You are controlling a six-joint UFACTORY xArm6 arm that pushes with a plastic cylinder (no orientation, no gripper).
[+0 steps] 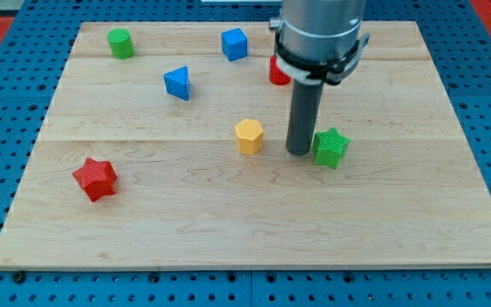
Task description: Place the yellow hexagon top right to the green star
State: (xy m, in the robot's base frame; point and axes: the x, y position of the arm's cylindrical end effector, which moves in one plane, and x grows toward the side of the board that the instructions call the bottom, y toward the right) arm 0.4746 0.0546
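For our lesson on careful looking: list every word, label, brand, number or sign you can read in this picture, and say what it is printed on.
None: no readable text shows on the wooden board, the blocks such as the yellow hexagon and green star, or the arm above my tip.

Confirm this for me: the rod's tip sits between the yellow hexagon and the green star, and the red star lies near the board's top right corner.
One thing is off. The red star lies near the bottom left of the board, as the camera view shows. The rest holds: my tip sits between the yellow hexagon and the green star.
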